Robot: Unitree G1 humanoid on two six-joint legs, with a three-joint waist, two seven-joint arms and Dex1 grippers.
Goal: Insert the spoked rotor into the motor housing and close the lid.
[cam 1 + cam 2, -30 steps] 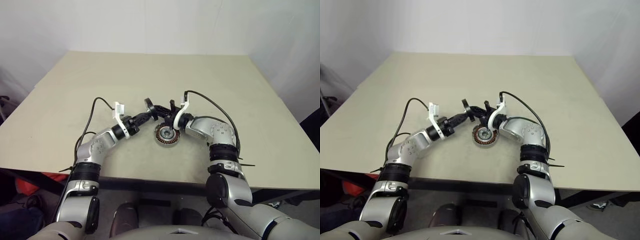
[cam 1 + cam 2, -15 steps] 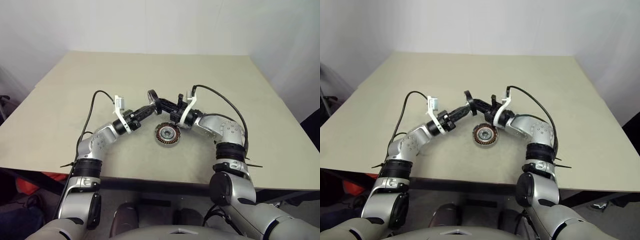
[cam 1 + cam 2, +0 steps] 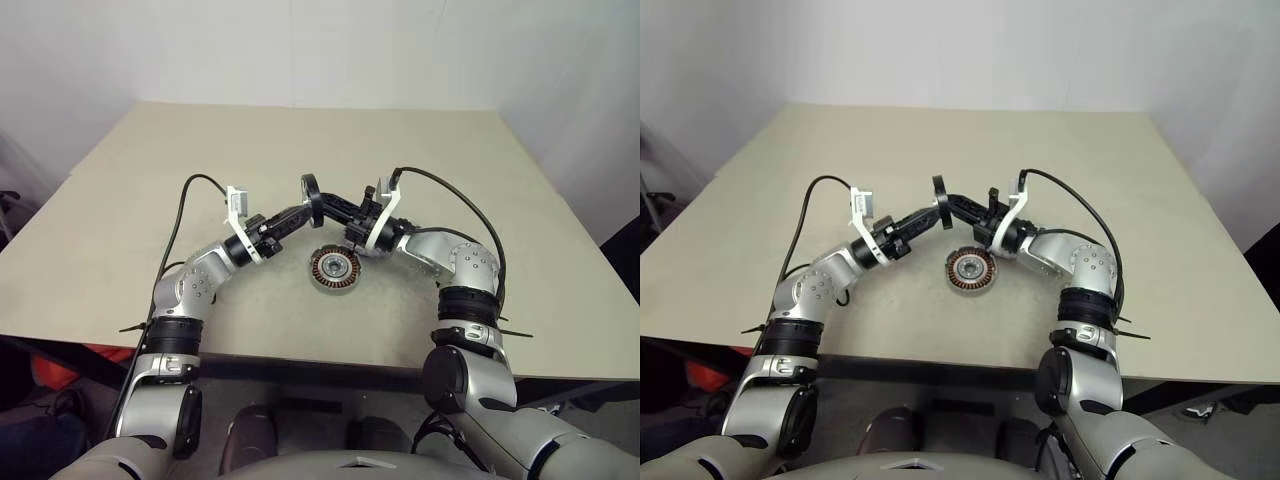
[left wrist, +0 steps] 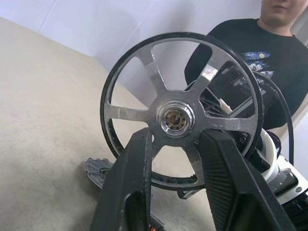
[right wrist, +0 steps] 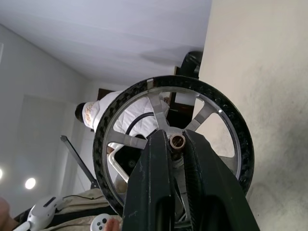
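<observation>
Overhead, the spoked rotor [image 3: 311, 187] stood on edge above the bench [image 3: 500, 220], pinched between both tools: the right tool [image 5: 174, 144] clamped narrowly at its hub, the left tool [image 4: 175, 139] seemingly gripping its spokes either side of the hub. Below and just nearer, the motor housing [image 3: 335, 269] lay flat, apart from both.

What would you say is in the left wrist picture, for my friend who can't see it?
A spoked rotor, a wheel with a black rim and silver spokes, stands on edge between the left gripper's two black fingers. Behind it are a beige table and a person in a dark shirt.
</observation>
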